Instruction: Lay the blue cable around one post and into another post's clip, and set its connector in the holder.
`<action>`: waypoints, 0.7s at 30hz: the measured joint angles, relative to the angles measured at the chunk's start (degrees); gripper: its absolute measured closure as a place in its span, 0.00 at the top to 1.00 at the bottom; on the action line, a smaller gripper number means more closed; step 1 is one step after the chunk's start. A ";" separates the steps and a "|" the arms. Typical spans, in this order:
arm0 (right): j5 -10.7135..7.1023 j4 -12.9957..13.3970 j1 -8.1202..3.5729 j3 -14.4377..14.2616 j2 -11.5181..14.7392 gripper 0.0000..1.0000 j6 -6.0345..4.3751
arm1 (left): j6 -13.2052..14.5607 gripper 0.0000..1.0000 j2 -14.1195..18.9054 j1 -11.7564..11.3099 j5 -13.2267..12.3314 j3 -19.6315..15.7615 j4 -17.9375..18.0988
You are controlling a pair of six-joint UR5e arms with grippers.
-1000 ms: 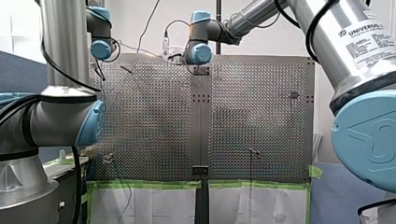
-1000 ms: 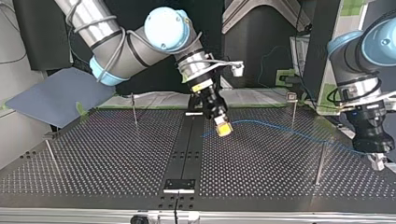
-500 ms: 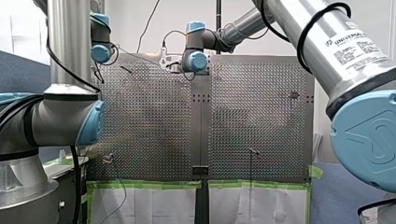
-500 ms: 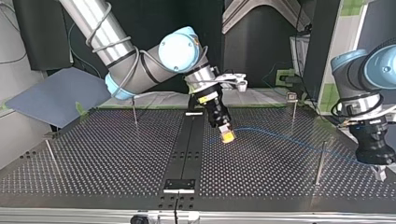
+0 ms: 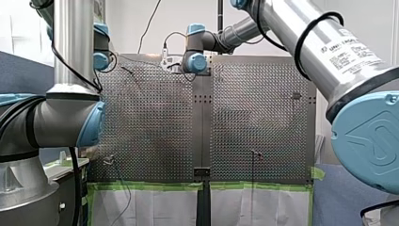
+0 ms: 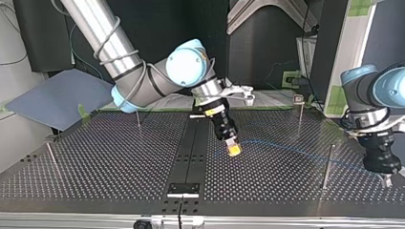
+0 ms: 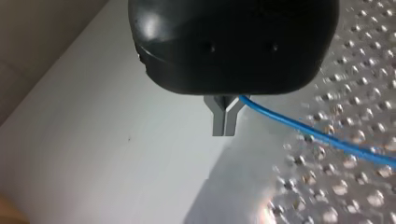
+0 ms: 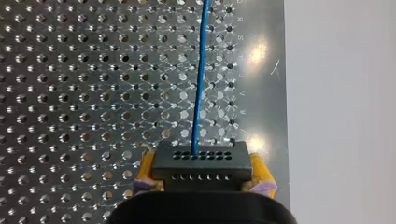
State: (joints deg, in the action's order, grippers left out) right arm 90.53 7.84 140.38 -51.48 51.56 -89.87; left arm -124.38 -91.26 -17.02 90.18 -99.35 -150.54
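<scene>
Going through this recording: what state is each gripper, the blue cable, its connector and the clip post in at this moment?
my left gripper: shut on the blue cable.
my right gripper: shut on the connector.
blue cable: strung between the two grippers, around no post.
connector: held between yellow pads, not in a holder.
clip post: upright, no cable in its clip.

My right arm [image 6: 107, 43] reaches in from the top view's left past the middle, wrist tilted; my right hand [image 6: 233, 150] angles downward, yellow pads [image 8: 145, 170] clamped on the black connector [image 8: 201, 163]. My left hand [image 6: 387, 179] hangs straight down at that view's right, its metal fingers [image 7: 218, 122] pressed together, pinching the blue cable [image 7: 299, 130]
</scene>
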 joint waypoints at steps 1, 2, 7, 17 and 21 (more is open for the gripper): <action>0.00 0.00 -0.02 0.37 -0.22 0.00 -0.02 | -0.01 0.00 -0.56 -0.19 -0.20 0.24 0.00; 0.00 -0.01 -0.03 0.76 -0.44 0.00 -0.03 | -0.02 0.00 -0.98 -0.32 -0.44 0.38 0.01; 0.04 0.09 -0.16 3.24 -1.34 0.00 -0.04 | -0.01 0.00 -2.70 -0.82 -1.64 0.64 0.19; 0.04 0.14 -1.25 7.84 -1.64 0.00 -0.10 | 0.92 0.00 -6.70 -0.96 -3.79 0.66 0.58; 0.07 -0.07 -1.61 8.35 -1.77 0.00 -0.14 | 1.04 0.00 -7.45 -0.97 -3.86 0.67 0.68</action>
State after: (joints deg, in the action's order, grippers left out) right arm 90.60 7.77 138.77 -43.13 49.79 -90.01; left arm -123.34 -98.71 -17.99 86.32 -98.68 -149.86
